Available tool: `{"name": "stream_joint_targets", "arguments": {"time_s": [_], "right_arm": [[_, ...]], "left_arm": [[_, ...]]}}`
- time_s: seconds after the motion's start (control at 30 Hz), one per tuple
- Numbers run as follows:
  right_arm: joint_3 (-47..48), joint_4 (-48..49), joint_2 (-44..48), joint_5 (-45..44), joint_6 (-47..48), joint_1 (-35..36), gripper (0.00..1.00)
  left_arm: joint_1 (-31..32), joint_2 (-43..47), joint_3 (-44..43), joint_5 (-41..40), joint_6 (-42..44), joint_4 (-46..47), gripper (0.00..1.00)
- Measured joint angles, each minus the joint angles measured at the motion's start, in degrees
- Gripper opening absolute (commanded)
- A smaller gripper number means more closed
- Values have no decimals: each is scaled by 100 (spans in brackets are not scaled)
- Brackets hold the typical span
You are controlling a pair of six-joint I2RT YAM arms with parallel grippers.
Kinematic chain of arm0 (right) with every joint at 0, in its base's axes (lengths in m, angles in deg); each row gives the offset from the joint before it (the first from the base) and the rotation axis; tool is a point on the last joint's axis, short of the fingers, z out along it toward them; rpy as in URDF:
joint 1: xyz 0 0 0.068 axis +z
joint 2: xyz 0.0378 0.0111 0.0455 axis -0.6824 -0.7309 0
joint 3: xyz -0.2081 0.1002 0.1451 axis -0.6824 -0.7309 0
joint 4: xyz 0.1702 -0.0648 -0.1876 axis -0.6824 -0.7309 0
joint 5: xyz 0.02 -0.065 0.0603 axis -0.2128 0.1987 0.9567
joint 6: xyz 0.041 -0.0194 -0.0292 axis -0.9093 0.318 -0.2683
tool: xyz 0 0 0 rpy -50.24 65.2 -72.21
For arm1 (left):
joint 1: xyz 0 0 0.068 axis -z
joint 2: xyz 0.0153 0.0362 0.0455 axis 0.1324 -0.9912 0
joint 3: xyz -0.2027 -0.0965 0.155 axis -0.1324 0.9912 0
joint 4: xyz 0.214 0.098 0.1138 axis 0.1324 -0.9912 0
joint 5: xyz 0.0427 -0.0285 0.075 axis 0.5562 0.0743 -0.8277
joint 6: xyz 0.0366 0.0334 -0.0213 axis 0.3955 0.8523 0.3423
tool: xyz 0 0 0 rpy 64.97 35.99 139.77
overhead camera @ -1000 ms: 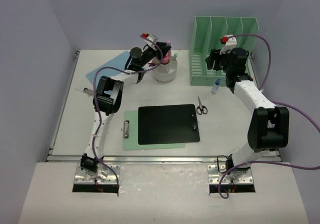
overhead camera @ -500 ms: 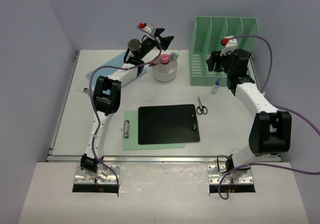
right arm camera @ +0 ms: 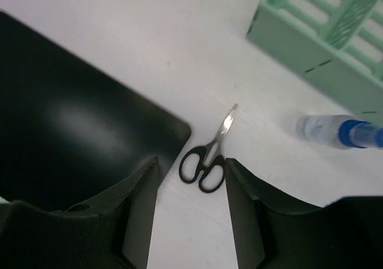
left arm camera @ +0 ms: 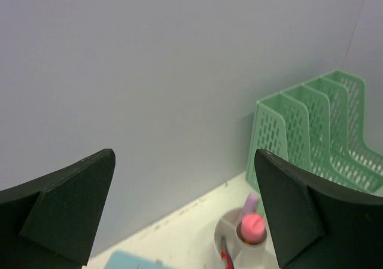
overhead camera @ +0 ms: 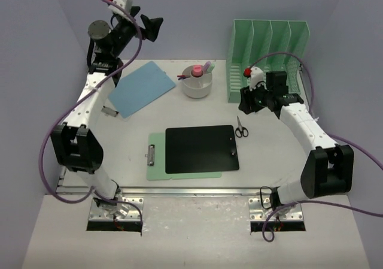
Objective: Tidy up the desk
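Two grippers stand over the desk [overhead camera: 269, 158], and only one is placed to act. The scissors [overhead camera: 240, 127] lie on the bare tabletop right of centre in the top view, just off the upper right corner of the black clipboard [overhead camera: 200, 149]. Their long axis runs up and down the frame, blades toward the mint-green file rack [overhead camera: 269, 59] and black handles toward the bottom edge.

The right gripper [overhead camera: 246, 104] hangs just above and slightly right of them in that view. In its wrist view the handles sit in the gap between the two fingers, and the blades slant to the upper right. A small blue-capped bottle [right arm camera: 335, 131] lies to the right of them, below the rack. The jaws there stand about half apart, holding and touching nothing. If the scissors are next, the fingers would probably have to close across the handles, not along the blades.

The left gripper [overhead camera: 152, 28] is raised high at the upper left against the wall, spread wide and empty, well apart from the scissors. The white pen cup [left arm camera: 239, 239] shows low between its fingers.
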Motion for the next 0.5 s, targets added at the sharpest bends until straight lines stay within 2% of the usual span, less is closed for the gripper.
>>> {"name": "stream_joint_targets", "arguments": {"time_s": [0.17,0.37,0.5], "right_arm": [[-446,-516,-162,-479,389,568,41],[-306,-590,-780,-1394,68,511,48],[-114,-505,-962,-2000,-341,411,50]], "left_arm": [[-214,1001,1062,26,258,-1049,100],[-291,1290,2181,129,278,-1919,100],[-326,1303,2365,168,278,-2203,100]]}}
